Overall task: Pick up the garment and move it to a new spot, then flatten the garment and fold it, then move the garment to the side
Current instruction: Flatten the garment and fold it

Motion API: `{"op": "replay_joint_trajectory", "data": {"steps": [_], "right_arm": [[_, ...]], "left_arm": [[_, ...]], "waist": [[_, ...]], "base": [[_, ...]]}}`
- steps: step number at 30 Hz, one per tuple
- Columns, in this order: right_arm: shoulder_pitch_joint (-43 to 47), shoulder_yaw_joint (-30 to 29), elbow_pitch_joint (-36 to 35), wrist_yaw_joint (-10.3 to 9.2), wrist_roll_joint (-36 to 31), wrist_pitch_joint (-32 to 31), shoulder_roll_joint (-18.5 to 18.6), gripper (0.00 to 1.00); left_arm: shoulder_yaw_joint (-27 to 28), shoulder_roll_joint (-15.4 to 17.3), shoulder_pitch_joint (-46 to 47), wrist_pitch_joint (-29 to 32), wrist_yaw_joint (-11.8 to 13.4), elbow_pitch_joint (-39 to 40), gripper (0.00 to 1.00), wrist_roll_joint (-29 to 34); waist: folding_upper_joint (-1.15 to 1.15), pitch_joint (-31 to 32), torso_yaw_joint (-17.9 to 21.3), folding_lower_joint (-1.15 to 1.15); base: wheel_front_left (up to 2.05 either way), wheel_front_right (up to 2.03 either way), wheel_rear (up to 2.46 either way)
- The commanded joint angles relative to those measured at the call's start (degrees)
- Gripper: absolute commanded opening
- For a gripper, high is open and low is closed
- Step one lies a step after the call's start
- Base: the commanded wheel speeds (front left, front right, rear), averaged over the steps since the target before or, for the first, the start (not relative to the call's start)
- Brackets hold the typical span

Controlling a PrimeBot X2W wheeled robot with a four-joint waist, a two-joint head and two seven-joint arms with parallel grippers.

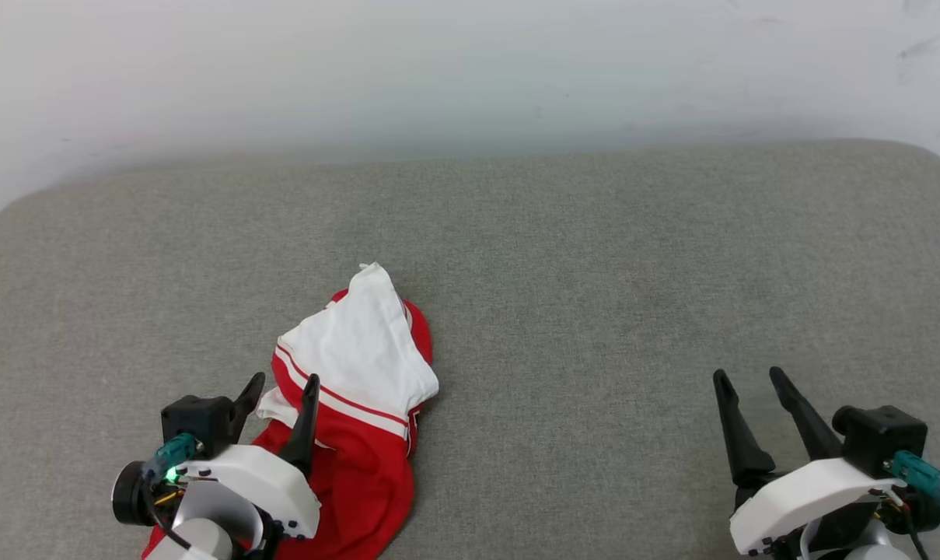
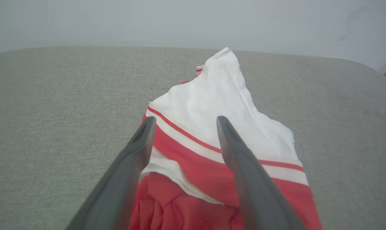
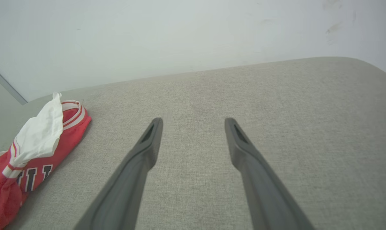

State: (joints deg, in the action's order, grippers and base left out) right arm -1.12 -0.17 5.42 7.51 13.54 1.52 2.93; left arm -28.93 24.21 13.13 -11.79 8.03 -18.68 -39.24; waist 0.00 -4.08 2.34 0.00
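One shirt [image 1: 361, 365], red with white sleeve: crumpled under and just ahead of left claw [image 1: 283, 385], whose fingers [image 2: 132, 153] stand spread, pinching nothing. The right claw [image 1: 748, 377]: spread too, well aside over grey cushion [image 1: 594, 272], pale wall [image 1: 438, 62] beyond. Its lettering [image 3: 33, 179]: black-and-white strokes, perhaps "ILL", folded.

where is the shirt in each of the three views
head view: lower left, shirt lying on the grey cushion, left gripper over its near part.
left wrist view: centre, shirt under and beyond the left gripper.
right wrist view: left edge, shirt off to the side of the right gripper.
shared landmark: the white sleeve tip, the shirt's far end.
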Motion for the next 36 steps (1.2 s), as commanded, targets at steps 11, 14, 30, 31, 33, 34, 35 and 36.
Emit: {"op": "replay_joint_trajectory", "data": {"steps": [11, 14, 30, 31, 33, 34, 35, 36], "right_arm": [[-2.46, 4.97, 3.8, -0.03, 4.19, -7.62, -0.07, 1.0], [-4.77, 7.94, 5.92, -0.03, 6.37, -11.79, -0.07, 1.0], [-26.78, 30.19, 22.73, -0.03, 21.88, -21.79, -0.01, 1.0], [-28.23, 30.96, 24.12, -0.03, 22.76, -21.26, -0.03, 1.0], [-30.98, 32.52, 26.89, -0.03, 24.76, -20.26, -0.04, 1.0], [-32.28, 33.48, 28.25, -0.03, 25.66, -19.9, -0.04, 1.0], [-33.65, 34.34, 29.65, -0.03, 26.08, -19.58, -0.02, 1.0], [-34.86, 35.3, 30.9, -0.03, 27.07, -19.52, -0.01, 1.0]], "left_arm": [[3.62, -1.75, -4.91, -3.43, 3.8, 9.48, 1.0, 5.71], [4.39, -2.03, -6.47, -3.49, 4.69, 12.31, 1.0, 7.13], [5.28, -4.76, -6.23, -3.45, 4.22, 16.38, 1.0, 9.92], [5.16, -5.12, -5.78, -3.42, 4.04, 16.3, 1.0, 9.95], [4.99, -5.83, -4.78, -3.4, 3.52, 16.21, 1.0, 10.35], [5.09, -6.15, -4.38, -3.4, 3.19, 16.12, 1.0, 10.43], [5.18, -6.35, -4.12, -3.4, 2.99, 16.11, 1.0, 10.48], [5.31, -6.62, -3.84, -3.4, 2.74, 16.03, 1.0, 10.66]], "waist": [[0.0, 1.42, -1.91, 0.0], [0.0, 1.26, -2.72, 0.0], [0.0, -2.17, -8.9, 0.0], [0.0, -2.64, -9.47, 0.0], [0.0, -3.74, -10.5, 0.0], [0.0, -4.25, -10.87, 0.0], [0.0, -4.79, -11.23, 0.0], [0.0, -5.41, -11.56, 0.0]], "base": [[0.0, 0.0, 0.0], [0.0, 0.0, 0.0], [0.0, 0.0, 0.0], [0.0, 0.0, 0.0], [0.0, 0.0, 0.0], [0.0, 0.0, 0.0], [0.0, 0.0, 0.0], [0.0, 0.0, 0.0]]}}
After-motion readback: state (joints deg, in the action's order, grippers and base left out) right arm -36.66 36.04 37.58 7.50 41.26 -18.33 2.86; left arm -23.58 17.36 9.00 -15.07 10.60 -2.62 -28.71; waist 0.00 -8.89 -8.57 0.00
